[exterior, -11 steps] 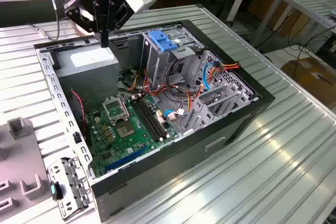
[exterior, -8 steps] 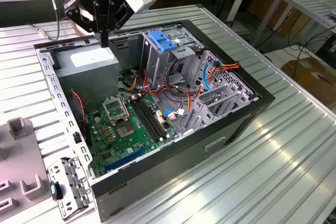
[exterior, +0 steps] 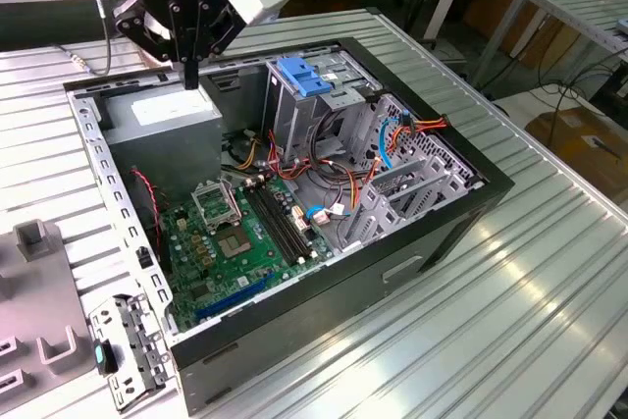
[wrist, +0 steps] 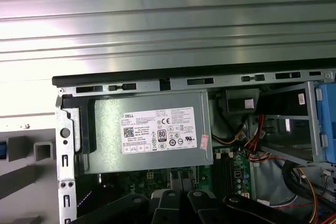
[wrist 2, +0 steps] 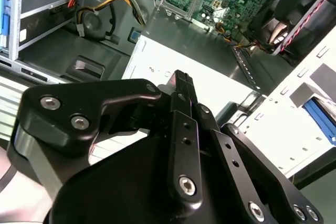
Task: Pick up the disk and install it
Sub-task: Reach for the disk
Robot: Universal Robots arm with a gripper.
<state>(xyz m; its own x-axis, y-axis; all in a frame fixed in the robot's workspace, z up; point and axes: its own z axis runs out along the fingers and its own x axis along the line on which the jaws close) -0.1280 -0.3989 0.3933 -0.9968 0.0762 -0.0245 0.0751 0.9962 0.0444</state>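
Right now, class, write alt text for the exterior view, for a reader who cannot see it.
The robot's pincer hangs over the grey power supply box in an open computer case on a ribbed metal table. A green motherboard and coloured cables lie inside.

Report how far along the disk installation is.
Done: nothing that I can see. In hand: nothing; the gripper hangs over the grey power supply in the open computer case, its fingers together with nothing between them. Left: picking up the disk and installing it. Whether the drive cage already holds one, I cannot tell.
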